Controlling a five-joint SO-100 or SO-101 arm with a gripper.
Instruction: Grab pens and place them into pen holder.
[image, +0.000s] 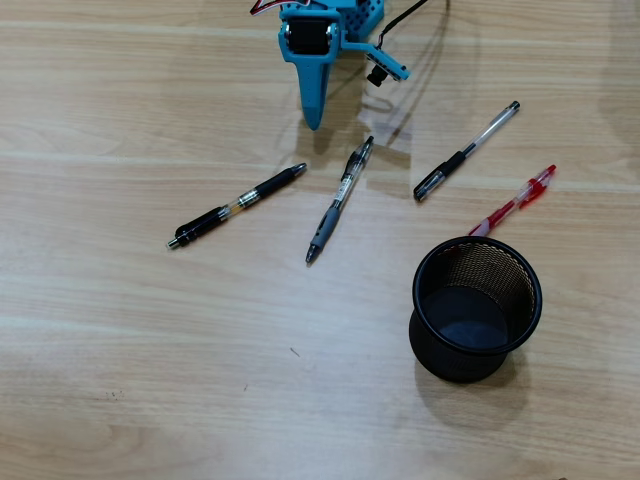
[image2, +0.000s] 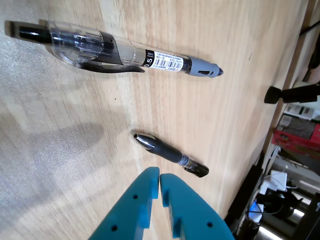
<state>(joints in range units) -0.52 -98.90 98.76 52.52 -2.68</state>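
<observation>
Blue gripper (image2: 159, 176) at table's (image: 120, 380) far edge, jaws closed, empty; four pens (image: 339, 200) scattered flat, mesh holder (image: 478, 308) upright, awaiting pickup.

We see four pens flat on the table, black-gold (image: 237, 205), grey clicker (image: 338, 201), clear black-capped (image: 466, 152), red-clear (image: 516, 201), beside the upright, empty mesh pen holder (image: 476, 308).

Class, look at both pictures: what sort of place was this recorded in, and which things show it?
Probably an office or workshop desk: a wood-grain table, a mesh pen holder, and boxes and gear behind in the wrist view.
</observation>
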